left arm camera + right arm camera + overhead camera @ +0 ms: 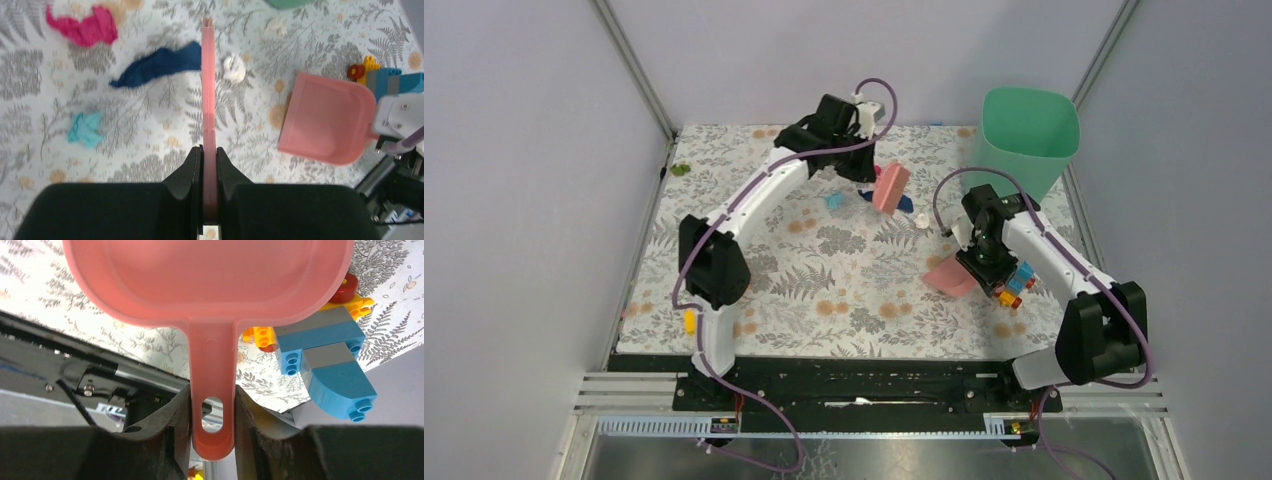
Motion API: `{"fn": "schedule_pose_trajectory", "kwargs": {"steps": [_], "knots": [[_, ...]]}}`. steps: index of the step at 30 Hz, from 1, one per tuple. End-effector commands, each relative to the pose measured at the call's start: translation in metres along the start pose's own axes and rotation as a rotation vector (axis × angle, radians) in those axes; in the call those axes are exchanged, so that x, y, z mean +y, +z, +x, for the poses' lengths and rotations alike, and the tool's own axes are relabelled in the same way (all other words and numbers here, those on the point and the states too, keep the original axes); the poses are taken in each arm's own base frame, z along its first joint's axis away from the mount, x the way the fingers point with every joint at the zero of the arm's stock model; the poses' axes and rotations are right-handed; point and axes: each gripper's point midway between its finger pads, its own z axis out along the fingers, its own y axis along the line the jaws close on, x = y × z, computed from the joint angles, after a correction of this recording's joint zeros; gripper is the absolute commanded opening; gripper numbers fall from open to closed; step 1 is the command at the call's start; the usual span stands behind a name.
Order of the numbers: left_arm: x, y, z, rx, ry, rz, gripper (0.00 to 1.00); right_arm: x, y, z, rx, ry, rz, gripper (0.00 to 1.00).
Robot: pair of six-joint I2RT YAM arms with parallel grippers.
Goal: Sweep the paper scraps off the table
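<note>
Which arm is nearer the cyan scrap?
Left. The left arm ends just beyond the cyan scrap; the right arm is far to its right, by the toy vehicle.

Plain grey walls [524, 200], aluminium corner posts [637, 75].

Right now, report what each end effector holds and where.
Left end effector: pink sweeper, by its near end. Right end effector: pink dustpan, by its handle.

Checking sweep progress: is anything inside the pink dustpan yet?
Nothing shows inside: the dustpan looks bare in both wrist views, and the paper scraps lie on the table. Whatever is beneath the pan is covered.
</note>
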Motion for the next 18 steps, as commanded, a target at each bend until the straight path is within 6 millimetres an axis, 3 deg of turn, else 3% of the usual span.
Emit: {"fn": "schedule_pose_trajectory", "kwargs": {"steps": [1,7,10,14,18], "knots": [[-0.004,0.026,-0.038,-0.115,0.087,-0.048,0.0,-0.013,0.006,-0.009,-0.098,0.099,0.117,0.0],[-0.016,0.058,-0.058,-0.169,0.134,-0.065,0.0,-0.009,0.035,-0.015,-0.051,0.128,0.081,0.0],[-0.014,0.073,-0.059,-0.195,0.134,-0.104,0.0,-0.011,0.037,-0.026,-0.058,0.137,0.075,0.0],[-0.015,0.093,-0.052,-0.183,0.162,-0.117,0.0,-0.015,0.036,-0.029,-0.052,0.136,0.087,0.0],[-0.036,0.103,-0.033,-0.125,0.153,-0.028,0.0,-0.006,0.038,-0.029,-0.04,0.146,0.032,0.0]]}}
